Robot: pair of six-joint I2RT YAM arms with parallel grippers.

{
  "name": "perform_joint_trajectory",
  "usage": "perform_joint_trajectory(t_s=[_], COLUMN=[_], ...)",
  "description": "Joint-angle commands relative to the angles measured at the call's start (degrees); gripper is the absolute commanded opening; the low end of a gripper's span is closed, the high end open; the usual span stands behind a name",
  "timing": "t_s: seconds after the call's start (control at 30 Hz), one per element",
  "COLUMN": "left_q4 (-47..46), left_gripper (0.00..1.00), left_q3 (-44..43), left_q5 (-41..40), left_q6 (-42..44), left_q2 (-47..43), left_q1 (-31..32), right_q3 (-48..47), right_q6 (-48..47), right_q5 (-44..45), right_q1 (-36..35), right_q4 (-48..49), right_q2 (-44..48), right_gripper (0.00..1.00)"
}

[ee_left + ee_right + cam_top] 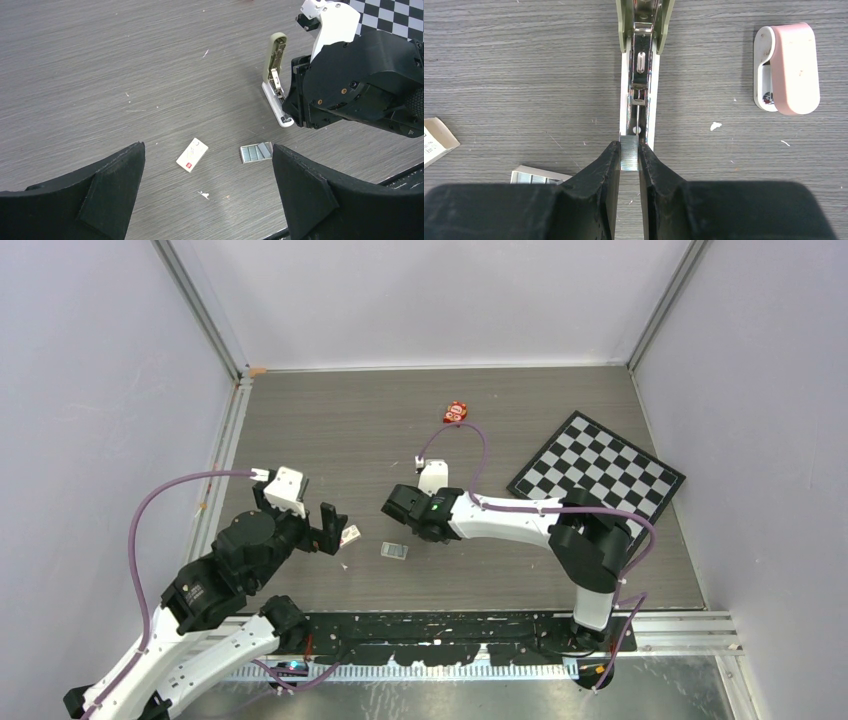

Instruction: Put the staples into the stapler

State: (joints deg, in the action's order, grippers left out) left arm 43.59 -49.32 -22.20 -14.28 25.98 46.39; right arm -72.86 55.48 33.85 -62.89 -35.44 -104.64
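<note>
Since the right claw [629, 156] clamps the staple strip [629, 145] at the open stapler's [640, 65] near end, its long axis runs straight toward 12 o'clock along the surface [524, 60]; the left claw [208, 165], jaws apart, hovers farther off.

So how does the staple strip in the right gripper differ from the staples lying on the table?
The held strip is pinched in the right gripper, in line with the channel of the open stapler. The loose staples lie flat on the table, untouched. The held strip is one narrow piece, while the loose staples are several strips side by side, forming a wider block. Both are silvery-grey metal.
</note>
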Motion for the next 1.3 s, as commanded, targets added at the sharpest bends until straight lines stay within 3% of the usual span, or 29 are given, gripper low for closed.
perform_joint_trajectory(t_s=[0.0,1.27], left_q4=[-2.5,-2.2], left_gripper=[1.00,1.00], left_q3=[0.1,0.1], left_q5=[0.3,0.9], left_q6=[1.0,1.2], left_q2=[0.0,0.5], left_q1=[0.1,0.1], right_q3=[-1.9,1.5], right_q6=[1.2,1.9], right_q5=[2.8,1.5], right_q1=[0.2,1.5], right_q4=[0.5,3.3], right_q2=[-0.5,0.4], right_gripper=[0.25,0.25])
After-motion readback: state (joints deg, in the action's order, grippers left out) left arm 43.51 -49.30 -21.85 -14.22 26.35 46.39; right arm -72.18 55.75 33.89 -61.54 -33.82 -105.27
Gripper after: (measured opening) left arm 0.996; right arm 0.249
